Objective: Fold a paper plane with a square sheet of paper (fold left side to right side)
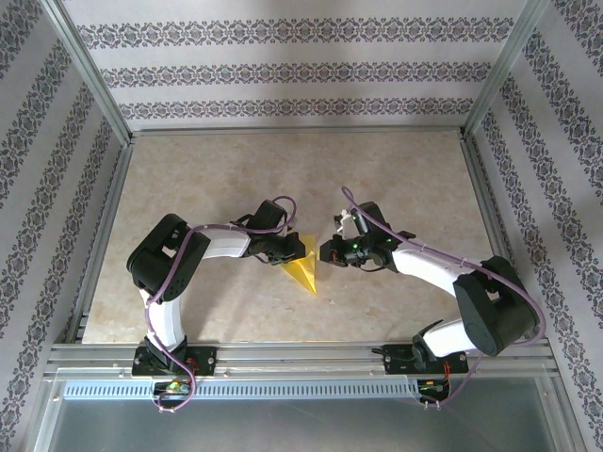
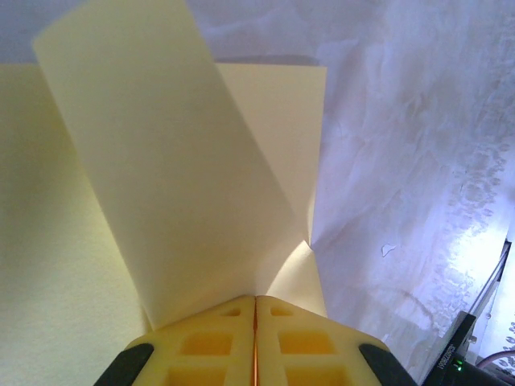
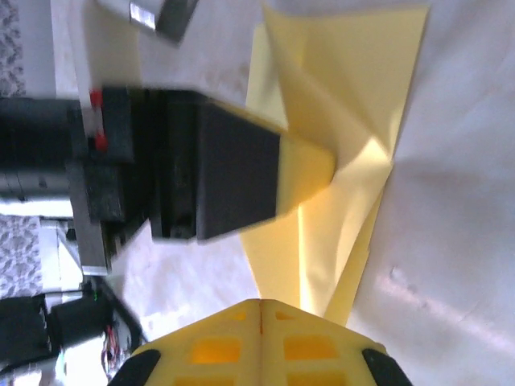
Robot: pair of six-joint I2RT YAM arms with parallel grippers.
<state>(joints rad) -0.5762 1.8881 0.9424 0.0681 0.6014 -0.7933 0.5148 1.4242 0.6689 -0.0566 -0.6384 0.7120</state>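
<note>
The square sheet of paper (image 1: 304,271) lies partly folded at the table's middle, its point toward the near edge. My left gripper (image 1: 296,249) is over the sheet's upper left part. In the left wrist view the left gripper (image 2: 256,297) is shut, and a raised flap of the paper (image 2: 177,161) narrows down into its tips. My right gripper (image 1: 324,252) sits just off the sheet's right edge. Its closed tips (image 3: 259,302) are above the table beside the creased paper (image 3: 354,96), with nothing seen between them. The left gripper (image 3: 322,170) reaches over the sheet from the left of that view.
The beige tabletop (image 1: 236,179) is fenced by metal rails (image 1: 301,356) and corner posts (image 1: 89,66), with patterned walls behind. Both arm bases stand on the near rail. Open surface lies beyond and to both sides of the sheet.
</note>
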